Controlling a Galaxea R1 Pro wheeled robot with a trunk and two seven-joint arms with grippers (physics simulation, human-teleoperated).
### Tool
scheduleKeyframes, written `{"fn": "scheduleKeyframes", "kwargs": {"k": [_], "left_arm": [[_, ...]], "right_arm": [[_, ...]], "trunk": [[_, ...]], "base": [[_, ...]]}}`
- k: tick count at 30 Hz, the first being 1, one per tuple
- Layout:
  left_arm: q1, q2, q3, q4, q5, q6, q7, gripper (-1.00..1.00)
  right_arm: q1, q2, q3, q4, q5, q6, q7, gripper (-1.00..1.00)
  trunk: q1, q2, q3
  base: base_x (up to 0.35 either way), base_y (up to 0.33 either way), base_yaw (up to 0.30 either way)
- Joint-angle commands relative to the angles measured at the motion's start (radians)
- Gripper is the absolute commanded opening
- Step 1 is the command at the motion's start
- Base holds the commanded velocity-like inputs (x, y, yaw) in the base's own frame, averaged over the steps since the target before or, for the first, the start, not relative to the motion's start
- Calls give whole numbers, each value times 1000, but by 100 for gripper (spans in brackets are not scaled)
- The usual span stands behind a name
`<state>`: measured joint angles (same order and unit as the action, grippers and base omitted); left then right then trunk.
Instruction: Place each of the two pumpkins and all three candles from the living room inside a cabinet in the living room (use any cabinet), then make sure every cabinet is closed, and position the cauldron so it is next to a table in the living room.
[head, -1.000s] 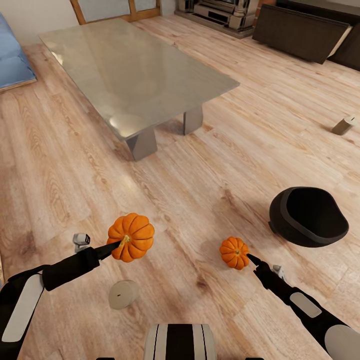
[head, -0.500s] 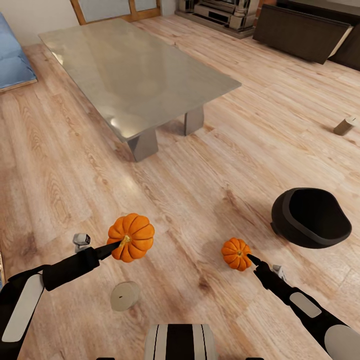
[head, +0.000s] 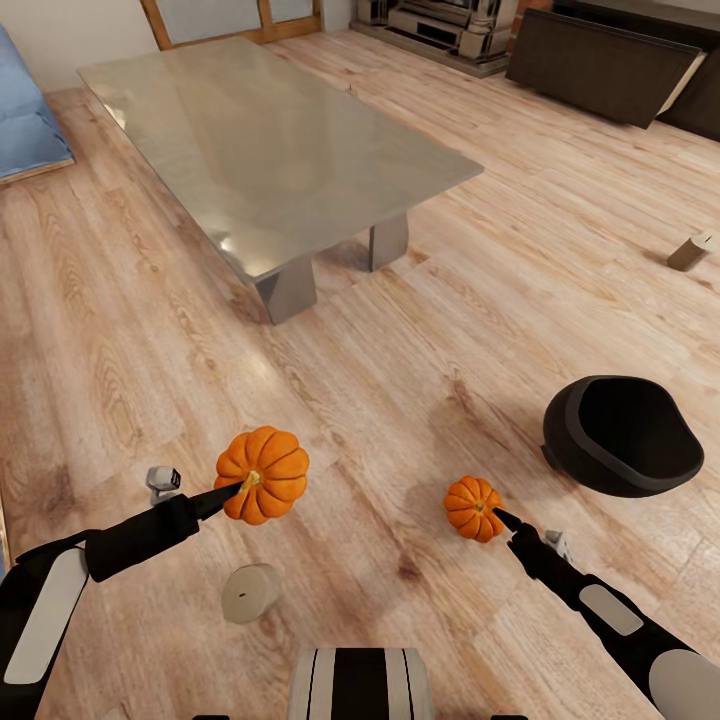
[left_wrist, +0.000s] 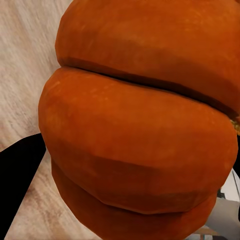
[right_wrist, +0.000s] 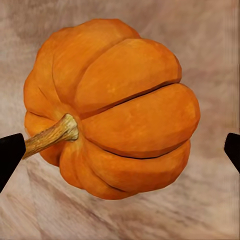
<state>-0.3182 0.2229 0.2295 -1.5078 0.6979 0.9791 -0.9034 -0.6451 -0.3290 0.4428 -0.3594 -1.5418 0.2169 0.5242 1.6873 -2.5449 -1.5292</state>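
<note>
My left gripper (head: 237, 489) is shut on the bigger pumpkin (head: 262, 474) and holds it just above the plank floor. In the left wrist view the bigger pumpkin (left_wrist: 140, 125) looms very close, with one black finger (left_wrist: 17, 185) beside it. The small pumpkin (head: 472, 508) sits on the floor at the tip of my right gripper (head: 505, 520). Seen from the right wrist, the small pumpkin (right_wrist: 112, 107) lies between the spread fingertips, so the right gripper (right_wrist: 120, 152) is open. One candle (head: 248, 592) stands upright near my base, another candle (head: 688, 252) far right. The black cauldron (head: 620, 435) stands right of the small pumpkin.
The grey-green table (head: 270, 150) stands ahead on chunky legs. The dark-brown cabinet (head: 600, 65) runs along the far right wall, and a blue sofa (head: 25, 110) sits at the left edge. A small grey part juts from my left arm.
The view has shifted slightly, so the things on the floor sit a few pixels further right and lower. The small pumpkin is a touch nearer the right fingertips. Both arms hold still.
</note>
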Motion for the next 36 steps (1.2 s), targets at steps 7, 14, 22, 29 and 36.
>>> {"fn": "scheduleKeyframes", "kwargs": {"k": [7,14,22,29,36], "left_arm": [[0,1,1,0,5,4,-4,-100],[0,1,1,0,9,4,-6,-100],[0,1,1,0,10,4,-6,-100],[-1,1,1,0,10,4,-6,-100],[0,1,1,0,11,4,-6,-100]], "right_arm": [[-1,-1,5,0,-11,5,-4,100],[-1,-1,5,-1,-10,6,-4,100],[-1,-1,6,-1,-9,7,-4,100],[-1,-1,7,-1,-9,7,-4,100],[-1,-1,7,-1,-9,7,-4,100]], "trunk": [[0,0,-1],[0,0,-4],[2,-1,-16],[4,-2,-35],[6,-3,-51]], "base": [[0,0,0],[0,0,0],[0,0,0],[0,0,0],[0,0,0]]}}
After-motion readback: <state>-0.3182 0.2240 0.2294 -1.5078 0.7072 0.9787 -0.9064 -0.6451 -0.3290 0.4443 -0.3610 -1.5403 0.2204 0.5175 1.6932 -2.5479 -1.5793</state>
